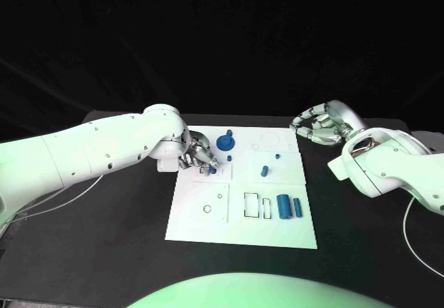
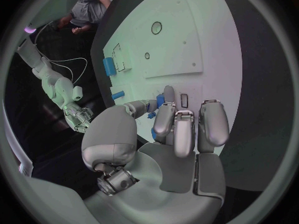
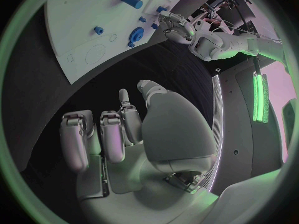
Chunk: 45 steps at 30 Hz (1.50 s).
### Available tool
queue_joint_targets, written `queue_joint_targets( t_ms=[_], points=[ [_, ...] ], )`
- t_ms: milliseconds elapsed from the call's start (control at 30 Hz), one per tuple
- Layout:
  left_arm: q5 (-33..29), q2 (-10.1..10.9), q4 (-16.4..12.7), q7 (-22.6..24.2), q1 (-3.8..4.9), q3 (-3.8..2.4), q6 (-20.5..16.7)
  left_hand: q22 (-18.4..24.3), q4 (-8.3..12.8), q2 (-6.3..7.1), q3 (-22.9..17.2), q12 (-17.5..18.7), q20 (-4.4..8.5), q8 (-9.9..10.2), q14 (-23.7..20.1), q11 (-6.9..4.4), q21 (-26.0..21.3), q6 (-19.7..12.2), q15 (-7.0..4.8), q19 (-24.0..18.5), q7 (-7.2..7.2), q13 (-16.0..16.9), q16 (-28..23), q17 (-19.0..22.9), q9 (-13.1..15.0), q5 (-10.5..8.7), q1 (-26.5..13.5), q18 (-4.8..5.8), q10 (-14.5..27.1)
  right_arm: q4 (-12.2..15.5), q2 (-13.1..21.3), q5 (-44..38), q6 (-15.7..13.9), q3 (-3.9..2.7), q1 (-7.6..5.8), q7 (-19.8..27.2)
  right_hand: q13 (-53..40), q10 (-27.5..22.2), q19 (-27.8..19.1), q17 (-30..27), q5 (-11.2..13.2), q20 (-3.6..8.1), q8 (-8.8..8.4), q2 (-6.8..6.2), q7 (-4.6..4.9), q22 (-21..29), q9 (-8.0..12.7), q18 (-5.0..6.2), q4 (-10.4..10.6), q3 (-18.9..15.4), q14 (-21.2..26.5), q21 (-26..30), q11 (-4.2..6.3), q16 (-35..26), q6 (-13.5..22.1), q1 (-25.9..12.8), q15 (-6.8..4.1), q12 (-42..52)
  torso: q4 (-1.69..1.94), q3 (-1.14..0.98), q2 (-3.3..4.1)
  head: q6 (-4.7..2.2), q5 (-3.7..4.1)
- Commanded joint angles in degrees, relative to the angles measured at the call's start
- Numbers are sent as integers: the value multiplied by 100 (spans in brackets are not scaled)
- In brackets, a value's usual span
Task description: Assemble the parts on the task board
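The white board (image 1: 242, 221) lies flat in the middle of the black surface (image 1: 102, 244), with wide bare strips of surface along its left and right edges and in front of its near edge. The left hand (image 1: 200, 156) reaches over the board's far left edge, and its fingertips (image 2: 163, 100) come down on a small blue part (image 1: 210, 171) there; the fingers bunch around it, but I cannot tell whether they actually grip it. A blue gear (image 1: 226, 142) sits just beyond that hand, near the far edge. A small blue peg (image 1: 265, 171) stands near the middle of the board, apart from both hands. Two blue cylinders (image 1: 289, 207) lie side by side close to the right edge, with two black rectangular outlines just to their left. The right hand (image 1: 317, 126) hangs off the board's far right corner, over bare surface, its fingers curled closed, holding nothing.
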<state>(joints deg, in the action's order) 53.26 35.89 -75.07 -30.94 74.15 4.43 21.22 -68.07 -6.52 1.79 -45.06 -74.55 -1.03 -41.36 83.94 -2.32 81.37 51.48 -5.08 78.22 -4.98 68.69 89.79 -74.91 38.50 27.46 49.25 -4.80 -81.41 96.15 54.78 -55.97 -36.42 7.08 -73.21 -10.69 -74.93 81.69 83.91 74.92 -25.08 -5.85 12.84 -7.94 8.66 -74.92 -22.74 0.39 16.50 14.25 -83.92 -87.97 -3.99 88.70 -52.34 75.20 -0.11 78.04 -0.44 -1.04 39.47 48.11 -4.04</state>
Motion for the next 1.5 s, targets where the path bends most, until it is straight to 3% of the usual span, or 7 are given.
queue_joint_targets(
  t_ms=[33,900,967,1133,1400,1500],
  points=[
    [36,-19,16,-18,0,5,79,-4,757,-13,-770,18,4,-30,606,-19,35,368,-40,28,342,-8,21,-1509,0,4,81,39,27,6,1,-45,22,0,4,40,-575,18,492,1190,-16,31,38,-56,-11,-1373,5,21,-2,25,-526,19,32,-31,46,-23,-35,18,-3,-2,1,3,4],
    [-75,-146,191,-87,2,32,433,-14,647,-35,-644,24,-8,-29,606,0,32,374,-24,28,327,6,21,-1509,-36,-74,-30,42,23,33,26,-47,14,0,4,35,-574,18,491,1185,-35,31,44,-65,-12,-1371,9,21,-5,55,-524,22,33,-33,45,-28,-36,18,-5,-4,-5,33,9],
    [-86,-149,196,-91,2,32,457,-24,572,-66,-527,29,-13,-32,606,0,32,386,-21,32,329,10,21,-1509,-54,-114,-89,44,22,33,29,-47,12,0,4,35,-574,18,491,1185,-35,31,44,-65,-12,-1371,9,21,-5,55,-524,22,33,-33,45,-28,-36,18,-5,-2,-4,31,8],
    [-98,-152,210,-95,2,32,471,-20,382,-152,-300,50,-17,-10,606,2,20,397,-18,29,332,16,21,-1509,-127,-637,-189,43,28,32,30,-49,10,0,4,36,-571,16,490,1185,-42,31,45,-66,-12,-1371,9,22,-5,60,-524,23,33,-34,45,-28,-36,15,-1,-2,-2,22,15],
    [-102,-159,234,-96,3,33,472,-15,-42,-196,59,84,-21,1,606,5,6,440,-15,31,334,11,21,-1509,-217,-792,-406,41,35,30,31,-50,8,0,4,38,-570,15,490,1185,-45,31,45,-66,-12,-1370,10,22,-5,62,-524,24,33,-34,45,-28,-36,13,-2,-1,-3,28,18],
    [-100,-161,237,-96,3,33,469,-15,-100,-205,138,89,-20,2,606,3,4,444,-17,32,336,11,21,-1509,-230,-801,-424,41,36,28,30,-50,8,0,4,38,-570,15,490,1185,-45,31,45,-66,-12,-1370,10,22,-5,62,-524,24,33,-34,45,-28,-36,13,0,-1,-2,24,24]
  ],
)
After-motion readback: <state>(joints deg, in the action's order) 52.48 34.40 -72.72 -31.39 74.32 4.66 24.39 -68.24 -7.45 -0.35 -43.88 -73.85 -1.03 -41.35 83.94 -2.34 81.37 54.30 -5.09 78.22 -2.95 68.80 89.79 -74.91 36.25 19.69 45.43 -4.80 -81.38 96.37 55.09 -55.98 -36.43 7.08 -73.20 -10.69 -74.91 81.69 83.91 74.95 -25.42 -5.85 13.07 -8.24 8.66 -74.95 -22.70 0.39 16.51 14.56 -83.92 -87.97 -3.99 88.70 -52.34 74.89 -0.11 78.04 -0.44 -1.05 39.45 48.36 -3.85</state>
